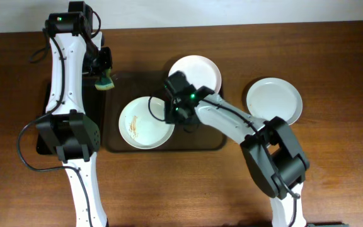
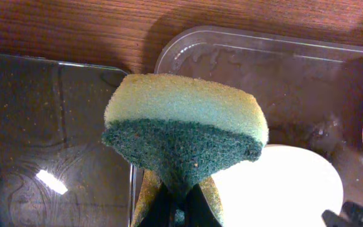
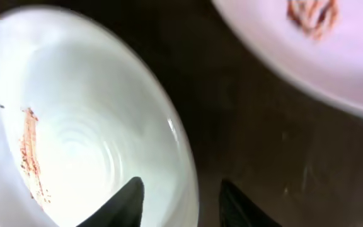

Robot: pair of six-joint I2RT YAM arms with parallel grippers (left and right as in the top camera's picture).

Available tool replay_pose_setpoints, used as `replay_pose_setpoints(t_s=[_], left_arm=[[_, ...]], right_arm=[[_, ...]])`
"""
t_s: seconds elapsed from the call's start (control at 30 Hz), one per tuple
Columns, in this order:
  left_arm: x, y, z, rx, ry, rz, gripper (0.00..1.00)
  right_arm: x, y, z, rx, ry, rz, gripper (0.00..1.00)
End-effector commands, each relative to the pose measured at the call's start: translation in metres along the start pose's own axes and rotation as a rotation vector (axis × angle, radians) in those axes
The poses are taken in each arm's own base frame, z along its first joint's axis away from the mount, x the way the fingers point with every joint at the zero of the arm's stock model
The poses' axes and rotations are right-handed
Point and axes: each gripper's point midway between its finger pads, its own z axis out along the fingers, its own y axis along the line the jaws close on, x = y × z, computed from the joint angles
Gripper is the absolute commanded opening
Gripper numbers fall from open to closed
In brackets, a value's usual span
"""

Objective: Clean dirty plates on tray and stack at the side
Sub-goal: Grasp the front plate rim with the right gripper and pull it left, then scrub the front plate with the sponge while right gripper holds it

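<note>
The dark brown tray holds a white plate with brown-orange streaks at its front left and a second white plate at its back edge. A third white plate lies on the table to the right of the tray. My right gripper is open and straddles the streaked plate's right rim. In the right wrist view, one finger of the gripper is over the plate's bowl and the other is over the tray. My left gripper is shut on a yellow-green sponge, which the overhead view shows above the tray's back left corner.
A narrow glossy black tray lies left of the brown tray, under the left arm, and it also shows in the left wrist view. The right wrist view shows another sauce-marked plate at the top right. The table's far edge runs along the top.
</note>
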Motion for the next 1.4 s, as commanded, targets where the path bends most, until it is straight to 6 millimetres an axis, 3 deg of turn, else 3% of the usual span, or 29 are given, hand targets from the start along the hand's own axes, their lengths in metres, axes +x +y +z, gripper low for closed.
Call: replay_pose_setpoints(t_s=[0.0,0.17,0.27,0.37,0.47,0.57,0.87,0.97,1.07,1.27,1.37], left_arm=[[-0.001,-0.003,-0.012,0.013,-0.022,0.022,0.01],[0.008,-0.025,-0.013,0.142,0.009,0.119,0.01],[0.017,-0.024,-0.013,0.142,0.046,0.114,0.01],[0.026,-0.026,-0.012,0.158,0.088,0.116,0.01],[0.033,-0.041,-0.007,0.206,0.115,0.175,0.01],[0.039,-0.051,-0.002,0.194,0.134,0.208,0.01],[0.044,-0.057,0.002,0.181,0.158,0.214,0.01],[0.057,-0.071,0.017,0.174,0.211,0.242,0.01],[0.066,-0.062,0.035,0.073,0.257,0.182,0.01],[0.083,-0.056,0.073,0.063,0.331,0.164,0.01],[0.102,-0.046,0.097,0.019,0.397,0.153,0.01]], right_arm=[[0.003,0.003,0.011,-0.065,0.061,-0.021,0.27],[0.014,0.005,0.017,-0.096,0.112,-0.007,0.21],[0.015,0.006,0.017,-0.099,0.119,0.021,0.04],[0.015,0.005,0.017,-0.097,0.119,0.041,0.04],[0.014,0.002,0.020,-0.092,0.122,0.066,0.04],[0.019,-0.010,0.033,-0.104,0.176,0.142,0.04],[0.021,-0.010,0.036,-0.111,0.186,0.146,0.04],[0.020,-0.010,0.036,-0.112,0.186,0.145,0.04],[0.021,-0.009,0.036,-0.118,0.189,0.143,0.04],[0.021,-0.009,0.036,-0.117,0.190,0.143,0.04],[0.021,-0.009,0.036,-0.118,0.189,0.143,0.04]])
